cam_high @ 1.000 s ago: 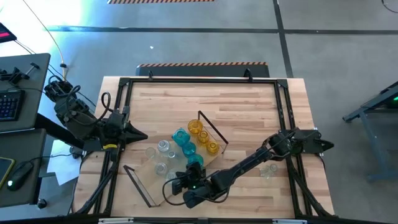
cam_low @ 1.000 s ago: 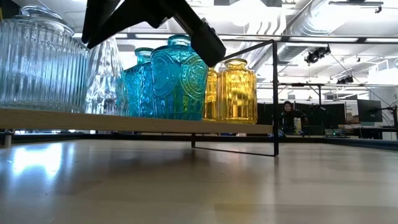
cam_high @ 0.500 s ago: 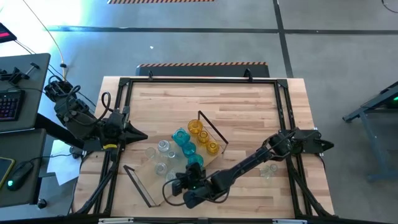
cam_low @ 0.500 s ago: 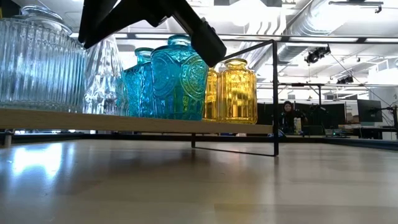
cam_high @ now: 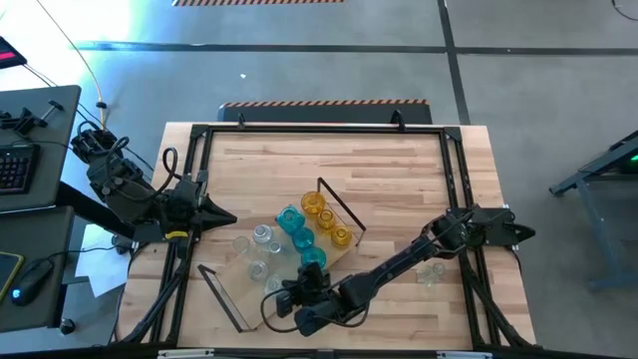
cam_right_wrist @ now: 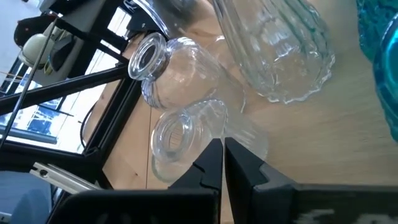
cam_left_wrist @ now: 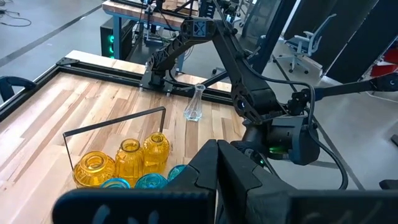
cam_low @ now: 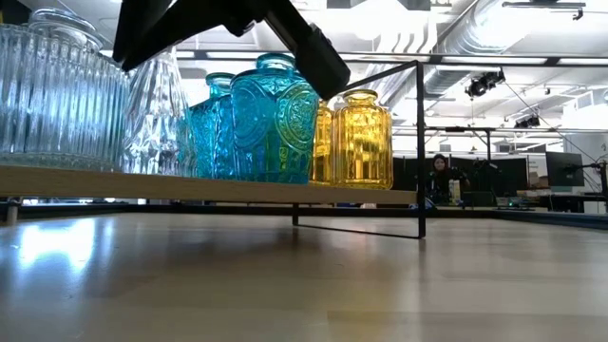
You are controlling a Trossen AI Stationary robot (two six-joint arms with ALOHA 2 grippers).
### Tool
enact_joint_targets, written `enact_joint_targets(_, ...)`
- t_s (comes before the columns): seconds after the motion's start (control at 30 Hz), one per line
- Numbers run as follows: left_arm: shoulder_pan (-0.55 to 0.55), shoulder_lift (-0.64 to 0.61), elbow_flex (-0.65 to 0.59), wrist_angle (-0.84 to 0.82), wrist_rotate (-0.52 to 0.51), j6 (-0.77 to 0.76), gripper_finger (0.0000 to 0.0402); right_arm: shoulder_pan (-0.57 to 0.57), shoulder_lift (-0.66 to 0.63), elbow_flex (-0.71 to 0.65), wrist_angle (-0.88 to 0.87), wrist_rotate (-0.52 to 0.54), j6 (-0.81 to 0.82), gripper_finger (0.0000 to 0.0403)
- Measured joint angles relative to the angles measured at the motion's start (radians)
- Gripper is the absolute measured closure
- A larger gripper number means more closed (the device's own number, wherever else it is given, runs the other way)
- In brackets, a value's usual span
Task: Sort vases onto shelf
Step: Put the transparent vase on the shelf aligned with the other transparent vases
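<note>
Vases, glass, sorted by colour on the shelf (cam_high: 234,284), a light-wood board with black wire end frames, lying diagonally on the surface (cam_high: 379,170).
- Amber vases (cam_high: 321,212): far end of shelf, by the wire frame (cam_high: 339,204).
- Teal vases (cam_high: 295,231): mid-shelf, touching the amber group.
- Clear vases (cam_high: 261,239): near end of shelf; two lie directly ahead of the right claw (cam_right_wrist: 222,163).
- Stray clear vase (cam_high: 430,270): off the shelf, well apart, at the surface's right edge.
- Right claw: clenched, empty, now drawn slightly back over the shelf's near end; judged a placement just finished, stray vase remaining.
- Left claw (cam_high: 227,218): clenched, empty, waiting left of the shelf.
- Open room: bare surface beyond the shelf's far end.
</note>
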Motion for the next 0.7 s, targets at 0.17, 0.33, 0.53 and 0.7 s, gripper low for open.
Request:
enact_joint_targets(0.17, 0.0, 0.0, 0.0, 0.0, 0.0, 0.0, 0.0402, 0.016, -0.001, 0.0, -0.008, -0.017, 0.008, 0.0403)
enact_joint_targets(0.33, 0.0, 0.0, 0.0, 0.0, 0.0, 0.0, 0.0402, 0.03, -0.011, 0.0, -0.069, -0.013, 0.058, 0.0403)
enact_joint_targets(0.53, 0.0, 0.0, 0.0, -0.001, 0.0, 0.0, 0.0401, 0.035, -0.033, 0.0, -0.19, 0.014, 0.117, 0.0403)
enact_joint_targets(0.7, 0.0, 0.001, 0.0, -0.002, 0.002, 0.0, 0.0402, 0.036, -0.046, 0.0, -0.261, 0.029, 0.161, 0.0403)
